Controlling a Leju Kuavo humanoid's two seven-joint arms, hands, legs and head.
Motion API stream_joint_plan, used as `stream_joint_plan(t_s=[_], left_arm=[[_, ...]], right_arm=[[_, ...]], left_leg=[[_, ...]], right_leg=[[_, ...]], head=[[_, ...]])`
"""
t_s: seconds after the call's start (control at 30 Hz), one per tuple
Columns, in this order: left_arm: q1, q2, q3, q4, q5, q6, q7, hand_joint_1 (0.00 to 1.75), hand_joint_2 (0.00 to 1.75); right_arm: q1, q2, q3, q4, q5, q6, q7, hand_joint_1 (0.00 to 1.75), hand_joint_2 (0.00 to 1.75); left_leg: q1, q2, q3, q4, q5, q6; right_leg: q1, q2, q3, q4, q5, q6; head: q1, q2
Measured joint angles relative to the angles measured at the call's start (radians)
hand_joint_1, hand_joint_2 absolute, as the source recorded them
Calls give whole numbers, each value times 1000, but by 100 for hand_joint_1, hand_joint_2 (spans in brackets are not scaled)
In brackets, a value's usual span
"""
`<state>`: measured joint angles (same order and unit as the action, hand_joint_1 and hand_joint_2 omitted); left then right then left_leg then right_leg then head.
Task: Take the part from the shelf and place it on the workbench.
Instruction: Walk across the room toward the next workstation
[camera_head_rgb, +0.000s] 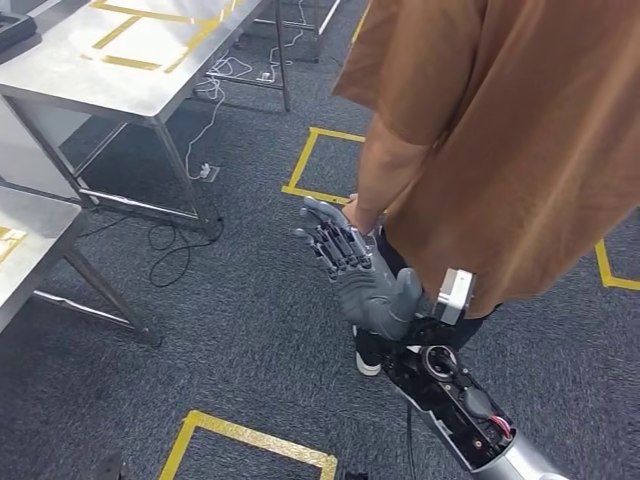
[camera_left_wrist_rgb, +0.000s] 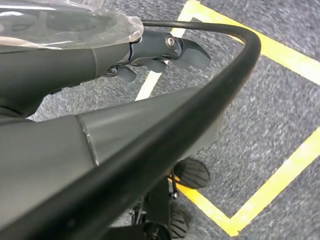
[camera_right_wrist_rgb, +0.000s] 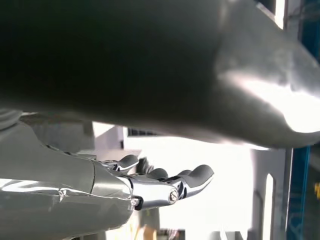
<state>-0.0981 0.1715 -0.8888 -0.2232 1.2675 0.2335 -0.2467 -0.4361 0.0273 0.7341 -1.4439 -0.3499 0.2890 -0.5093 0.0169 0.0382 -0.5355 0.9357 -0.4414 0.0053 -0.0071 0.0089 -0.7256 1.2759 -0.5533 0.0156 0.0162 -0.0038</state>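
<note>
Currently no part or shelf is visible, so its weight, stiffness and best grip point cannot be judged; where the part is, I cannot tell. Right hand (camera_head_rgb: 361, 275) is raised palm-up at about 5 o'clock in the head view, fingers (camera_head_rgb: 326, 238) extended and apart, holding nothing. A person (camera_head_rgb: 498, 130) in a brown top stands at 2 o'clock, their hand just beside the fingertips. Left hand (camera_left_wrist_rgb: 113, 62) hangs over grey carpet (camera_left_wrist_rgb: 264, 130) with yellow tape; fingers look loosely extended, empty. Steel tables (camera_head_rgb: 98, 70) lie at 10 o'clock.
</note>
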Motion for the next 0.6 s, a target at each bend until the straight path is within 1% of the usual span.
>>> stream_joint_plan(t_s=[0.03, 0.07, 0.1, 0.13, 0.17, 0.2, 0.23, 0.27, 0.3, 0.33, 0.37, 0.4, 0.43, 0.47, 0.5, 0.53, 0.57, 0.6], left_arm=[[0, 0, 0, 0, 0, 0, 0, 0, 0], [0, 0, 0, 0, 0, 0, 0, 0, 0], [0, 0, 0, 0, 0, 0, 0, 0, 0], [0, 1, 0, 0, 0, 0, 0, 0, 0], [0, 2, 0, 0, 0, 0, 0, 0, 0], [-1, 3, 0, 0, 0, 0, 0, 0, 0], [-2, 3, 0, 0, 1, 0, 1, 0, 0], [-2, 2, 0, 0, 1, 0, 1, 0, 0], [-3, 2, 0, 0, 1, 0, 2, 0, 0], [-4, 1, 0, 0, 2, 0, 2, 0, 0], [-4, 1, 0, 0, 2, 0, 3, 0, 0], [-4, 0, 0, 0, 2, 0, 3, 0, 0], [-3, 0, 0, 0, 2, 0, 3, 0, 0], [-1, -1, 0, 0, 3, 0, 3, 0, 0], [1, 0, 0, 0, 4, 0, 3, 0, 0], [2, 0, 0, 0, 5, 0, 3, 0, 0], [3, 0, 0, 0, 6, 0, 3, 0, 0], [3, 1, 0, 0, 7, 0, 3, 0, 0]], right_arm=[[3, -2, -2, -1, -3, 1, 0, 0, 0], [4, -4, -5, -2, -5, 2, 0, 0, 0], [5, -5, -8, -5, -6, 3, 0, 0, 0], [4, -5, -10, -7, -7, 4, 0, 0, 0], [4, -6, -11, -10, -7, 4, 0, 0, 0], [4, -6, -12, -12, -8, 4, 0, 0, 0], [5, -7, -12, -14, -8, 4, 0, 0, 0], [6, -8, -13, -16, -8, 4, 0, 0, 0], [6, -9, -14, -19, -8, 4, 0, 0, 0], [4, -9, -14, -21, -8, 4, 0, 0, 0], [3, -9, -14, -24, -8, 4, -1, 0, 0], [3, -9, -14, -25, -8, 5, 0, 0, 0], [4, -9, -14, -25, -8, 7, 0, 0, 0], [6, -9, -14, -25, -8, 10, 0, 0, 0], [7, -9, -13, -25, -8, 15, 0, 0, 0], [8, -9, -13, -25, -8, 20, -1, 0, 0], [8, -9, -13, -25, -8, 25, -2, 0, 0], [8, -9, -13, -25, -7, 30, -4, 0, 0]], left_leg=[[2, 12, 3, 0, -2, -3], [3, 23, 8, 1, -6, -8], [3, 33, 13, 1, -10, -13], [2, 42, 17, 3, -14, -19], [-1, 51, 20, 4, -17, -26], [-3, 61, 22, 4, -18, -32], [-3, 73, 24, 3, -18, -37], [-1, 79, 27, 2, -21, -44], [2, 69, 27, 10, -30, -49], [6, 47, 17, 38, -50, -52], [8, 17, -7, 90, -79, -53], [8, -11, -42, 162, -113, -53], [7, -24, -83, 240, -143, -51], [6, -29, -117, 299, -159, -50], [4, -31, -136, 323, -154, -47], [2, -34, -135, 305, -129, -44], [1, -40, -113, 248, -91, -38], [0, -56, -82, 173, -50, -32]], right_leg=[[-6, -6, 17, -32, 24, 5], [-11, -18, 54, -100, 59, 8], [-11, -42, 94, -175, 86, 12], [-8, -64, 129, -239, 105, 10], [-4, -80, 150, -278, 113, 5], [2, -86, 156, -291, 109, -3], [5, -74, 156, -294, 110, -13], [5, -62, 156, -296, 112, -22], [5, -49, 157, -298, 114, -29], [4, -37, 158, -302, 117, -37], [2, -26, 159, -304, 119, -43], [3, -15, 158, -304, 121, -48], [5, -2, 157, -304, 121, -52], [7, 11, 157, -304, 122, -54], [10, 26, 157, -304, 122, -56], [11, 42, 158, -304, 123, -57], [12, 56, 159, -304, 123, -56], [12, 69, 160, -304, 123, -56]], head=[[4, 0], [8, 0], [14, 0], [20, 0], [21, 0], [20, 0], [18, 0], [14, 0], [10, 0], [7, 0], [0, 0], [-9, 0], [-16, 0], [-23, 0], [-27, 0], [-30, 0], [-34, 0], [-37, 0]])
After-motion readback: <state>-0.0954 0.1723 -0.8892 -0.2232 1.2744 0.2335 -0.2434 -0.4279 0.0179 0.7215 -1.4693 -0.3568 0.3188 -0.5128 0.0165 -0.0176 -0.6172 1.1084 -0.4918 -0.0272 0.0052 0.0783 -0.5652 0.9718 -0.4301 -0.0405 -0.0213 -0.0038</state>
